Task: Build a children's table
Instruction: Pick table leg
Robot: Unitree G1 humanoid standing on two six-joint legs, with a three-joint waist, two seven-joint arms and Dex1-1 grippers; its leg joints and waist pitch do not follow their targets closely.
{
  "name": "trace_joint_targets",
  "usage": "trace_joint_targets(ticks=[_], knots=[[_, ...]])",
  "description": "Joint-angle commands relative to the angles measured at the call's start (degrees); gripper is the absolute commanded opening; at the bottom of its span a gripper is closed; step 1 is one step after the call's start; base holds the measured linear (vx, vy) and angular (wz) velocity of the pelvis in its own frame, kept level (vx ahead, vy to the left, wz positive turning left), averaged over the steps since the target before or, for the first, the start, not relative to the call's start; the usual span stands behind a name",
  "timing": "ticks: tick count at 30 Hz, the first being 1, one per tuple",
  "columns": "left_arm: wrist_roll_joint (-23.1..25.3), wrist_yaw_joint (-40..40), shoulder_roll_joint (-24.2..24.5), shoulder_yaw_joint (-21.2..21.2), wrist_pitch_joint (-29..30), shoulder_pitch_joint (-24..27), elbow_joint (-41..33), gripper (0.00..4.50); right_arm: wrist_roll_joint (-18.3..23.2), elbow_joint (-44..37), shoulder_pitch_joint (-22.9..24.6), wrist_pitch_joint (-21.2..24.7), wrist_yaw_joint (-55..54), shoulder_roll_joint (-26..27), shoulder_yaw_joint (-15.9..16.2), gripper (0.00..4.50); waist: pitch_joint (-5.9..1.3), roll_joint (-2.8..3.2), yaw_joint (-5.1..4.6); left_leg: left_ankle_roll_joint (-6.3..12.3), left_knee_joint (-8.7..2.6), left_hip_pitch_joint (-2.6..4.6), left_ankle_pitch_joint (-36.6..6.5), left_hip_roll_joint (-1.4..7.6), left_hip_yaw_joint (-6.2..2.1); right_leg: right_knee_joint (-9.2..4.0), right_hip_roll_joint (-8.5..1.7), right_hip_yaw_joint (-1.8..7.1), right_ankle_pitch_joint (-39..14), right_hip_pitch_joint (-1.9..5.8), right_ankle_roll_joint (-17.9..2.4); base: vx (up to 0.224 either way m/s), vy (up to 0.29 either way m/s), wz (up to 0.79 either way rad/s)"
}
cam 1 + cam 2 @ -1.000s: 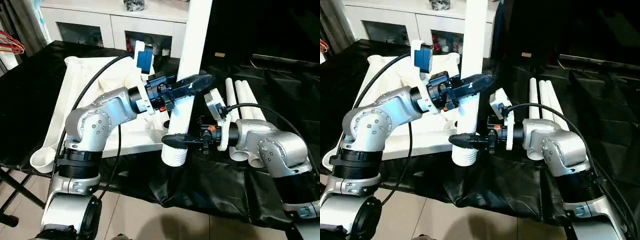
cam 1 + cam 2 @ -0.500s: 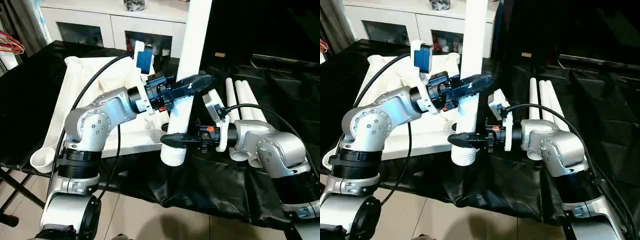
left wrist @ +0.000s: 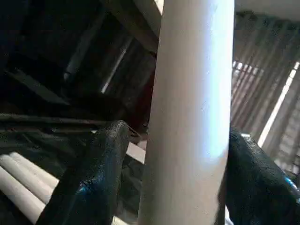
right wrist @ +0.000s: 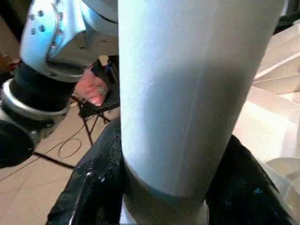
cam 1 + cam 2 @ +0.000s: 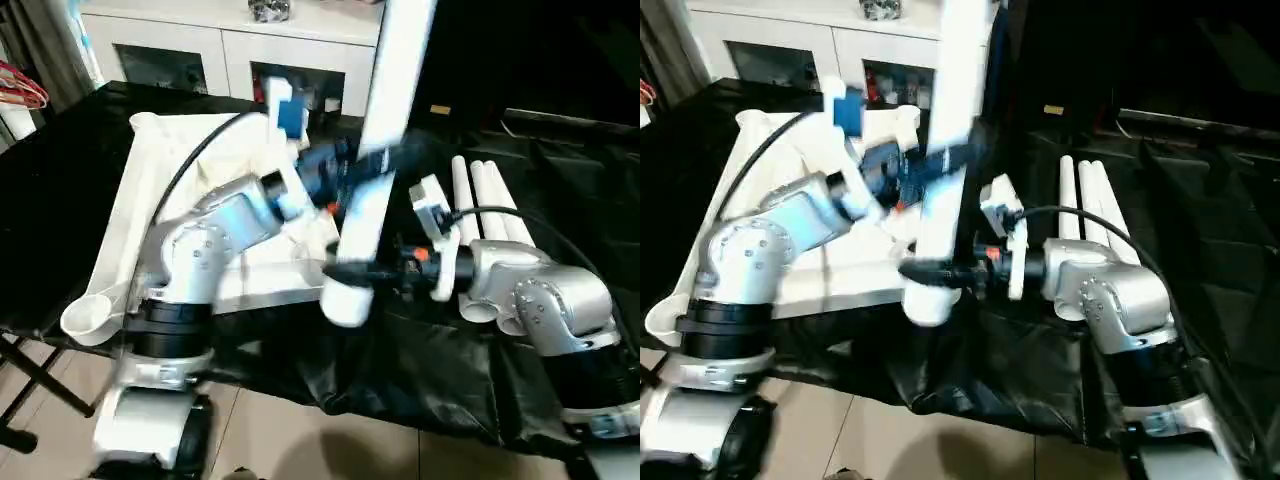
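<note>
Plainly, step: passing a leg [image 5: 372, 170] from the left gripper to the right.
Left end effector [image 3: 161, 180]: opening to let go, high on the upright leg.
Right end effector [image 4: 164, 187]: clamped near its ribbed foot.
Tabletop [image 5: 140, 190]: inverted on the black-draped counter [image 5: 60, 180], beside spare legs [image 5: 482, 195].
Advice: keep the right grip firm while the left lets go.

Table top [image 5: 160, 190]: lies underside up on the bench [image 5: 60, 200], left half. Held leg [image 5: 375, 170]: near upright at centre, beside the top's near right corner, left hand [image 5: 365, 165] above right hand [image 5: 350, 272]. Spare legs [image 5: 485, 200]: side by side, right; cabinet [image 5: 200, 50] behind bench.
</note>
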Motion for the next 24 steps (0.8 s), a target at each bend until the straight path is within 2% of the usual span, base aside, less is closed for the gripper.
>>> trace_joint_targets(ticks=[1,2,3,4,5,6,7,10,11,12,13,14,15,16,17,18,19,20,21,23,24], knots=[[2.5,3.2,-0.4,1.2,-3.5,-1.1,0.0,2.99,0.0,0.3,0.3,-2.3,-2.6,1.0,-2.1,1.89,-4.28,0.94,-0.04,2.02,-3.08,1.26,-2.8,2.79,-1.20,-3.58,-4.52,2.46,12.2,2.91,-16.1,0.000,0.000,0.00],[3.1,4.6,-0.6,1.7,-4.3,-1.1,0.0,2.99,-0.5,0.8,0.3,-2.9,-4.9,2.0,-3.0,1.89,-4.30,0.65,-0.17,1.80,-3.10,1.31,-3.2,2.77,-1.17,-3.65,-4.49,2.45,12.2,2.98,-16.0,0.000,0.000,0.00],[4.5,5.6,-0.3,1.5,-5.3,-1.2,0.0,2.99,-1.1,1.3,0.3,-3.6,-7.1,2.8,-3.8,1.89,-4.32,1.05,-0.14,1.55,-3.07,1.28,-2.9,2.74,-1.24,-3.58,-4.54,2.45,12.4,2.98,-15.9,0.000,0.000,0.00],[5.4,6.1,-0.1,1.3,-5.7,-1.2,0.0,2.99,-1.4,1.6,0.2,-4.0,-8.2,3.3,-4.2,1.89,-4.31,0.92,-0.26,1.45,-3.14,1.32,-2.9,2.80,-1.22,-3.69,-4.45,2.44,12.2,2.90,-15.7,0.000,0.000,0.00],[8.6,6.6,1.1,-0.1,-7.4,-0.6,-0.3,2.99,-2.5,2.5,0.0,-5.5,-12.2,4.8,-5.9,1.89,-4.37,1.22,-0.34,1.23,-3.12,1.38,-2.4,2.80,-1.27,-3.66,-4.39,2.45,12.5,2.84,-15.2,0.000,0.000,0.00],[8.6,6.6,1.1,-0.1,-7.4,-0.6,-0.3,2.99,-2.5,2.5,0.0,-5.5,-12.2,4.8,-5.9,1.89,-4.37,1.20,-0.42,1.13,-3.12,1.35,-2.5,2.75,-1.22,-3.62,-4.39,2.47,12.3,2.79,-15.0,0.000,0.000,0.00],[11.2,7.4,1.9,-0.6,-10.1,-0.1,-0.8,2.99,-3.6,3.0,-0.2,-6.3,-16.5,6.1,-7.5,1.89,-4.34,1.05,-0.45,0.74,-3.19,1.38,-2.6,2.76,-1.19,-3.73,-4.39,2.48,11.7,2.84,-14.8,0.000,0.000,0.00],[12.0,7.9,2.3,-0.7,-11.6,0.2,-1.1,2.99,-4.1,3.0,-0.1,-6.6,-18.4,6.5,-8.1,1.89,-4.43,1.25,-0.39,0.42,-3.13,1.39,-1.8,2.69,-1.17,-3.51,-4.28,2.46,12.3,2.92,-14.1,0.000,0.000,0.00],[13.6,6.8,4.6,-1.8,-12.3,1.3,-2.1,2.99,-5.4,3.4,0.1,-7.4,-20.6,6.5,-8.4,1.89,-4.39,0.61,-0.54,0.60,-3.17,1.42,-1.8,2.72,-1.00,-3.63,-4.19,2.50,12.4,2.87,-14.0,0.000,0.000,0.00],[14.7,5.9,6.3,-2.7,-12.6,2.2,-2.6,2.99,-6.7,3.8,0.1,-8.1,-22.5,6.5,-8.5,1.89,-4.45,1.00,-0.34,0.57,-3.21,1.40,-1.0,2.84,-1.22,-3.37,-4.43,2.45,12.0,2.73,-13.6,0.000,0.000,0.00],[16.1,5.0,8.1,-3.6,-13.0,3.1,-3.1,2.99,-8.2,4.4,0.2,-9.0,-24.4,6.4,-8.5,1.89,-4.35,0.98,-0.56,0.53,-3.26,1.37,-0.9,2.74,-1.07,-3.42,-4.17,2.41,11.6,2.60,-13.3,0.000,0.000,0.00],[17.9,1.9,11.9,-5.6,-13.1,5.2,-3.3,2.99,-9.6,5.2,0.3,-10.3,-25.5,6.0,-8.2,1.89,-4.38,0.77,-0.73,0.03,-3.17,1.48,-0.9,2.60,-0.98,-3.50,-4.19,2.47,10.8,2.58,-12.9,0.000,0.000,0.00],[18.0,1.9,11.9,-5.6,-13.1,5.2,-3.3,2.99,-9.6,5.2,0.3,-10.4,-25.5,6.0,-8.2,1.89,-4.38,0.77,-0.73,0.03,-3.17,1.48,-0.9,2.60,-0.98,-3.50,-4.19,2.47,10.8,2.58,-12.9,0.000,0.000,0.00],[20.5,-1.8,15.1,-8.3,-14.8,7.2,-2.8,2.99,-11.3,6.1,0.5,-12.0,-26.6,5.7,-8.1,1.89,-4.29,0.71,-1.02,-0.19,-3.32,1.43,-1.7,2.51,-0.82,-3.56,-4.07,2.49,9.5,2.51,-12.6,0.000,0.000,0.00],[21.4,-3.1,16.1,-9.3,-15.4,7.9,-2.7,2.99,-11.8,6.4,0.5,-12.4,-26.9,5.5,-8.0,1.89,-4.09,0.32,-0.98,-0.16,-3.53,1.34,-2.0,2.61,-0.95,-3.60,-4.27,2.50,7.2,2.47,-12.0,0.000,0.000,0.00],[24.5,-7.9,20.0,-13.7,-16.7,10.2,-1.7,2.99,-12.8,7.5,0.6,-13.6,-28.2,5.6,-8.4,1.89,-4.08,0.64,-1.10,-0.58,-3.54,1.63,-2.3,2.70,-0.85,-3.71,-4.27,2.51,6.0,2.14,-11.8,0.000,0.000,0.00],[24.5,-7.9,20.0,-13.7,-16.7,10.2,-1.7,2.99,-12.8,7.5,0.6,-13.6,-28.2,5.6,-8.4,1.89,-4.06,0.60,-1.31,-0.55,-3.60,1.57,-2.4,2.64,-0.87,-3.83,-4.19,2.51,5.5,2.12,-11.5,0.000,0.000,0.00],[28.2,-13.1,23.9,-19.3,-18.9,12.3,0.9,2.99,-13.0,9.2,0.3,-13.9,-29.9,6.0,-9.4,1.89,-3.98,0.15,-1.38,-0.56,-3.73,1.61,-2.6,2.63,-0.80,-3.87,-4.26,2.62,4.7,2.07,-11.4,0.000,0.000,0.00],[29.9,-15.0,25.2,-21.4,-20.2,13.0,2.2,2.99,-13.1,9.6,0.3,-14.1,-30.2,6.0,-9.6,1.89,-4.00,0.42,-1.43,-0.62,-3.75,1.57,-2.6,2.58,-0.80,-3.75,-4.26,2.64,4.5,2.03,-11.3,0.000,0.000,0.00],[31.5,-16.2,26.3,-23.2,-22.1,13.8,3.4,2.99,-13.4,9.7,0.5,-14.5,-30.6,6.1,-9.6,1.89,-4.01,0.44,-1.65,-0.89,-3.77,1.64,-2.6,2.63,-0.81,-3.73,-4.24,2.61,5.3,1.95,-11.3,0.000,0.000,0.00],[32.7,-17.1,26.7,-24.4,-23.6,14.1,5.7,2.99,-13.5,9.5,0.8,-14.6,-30.7,6.3,-9.5,1.89,-4.03,0.17,-1.64,-0.88,-3.84,1.53,-2.3,2.64,-0.80,-3.59,-4.30,2.62,6.4,2.09,-11.5,0.000,0.000,0.00]])
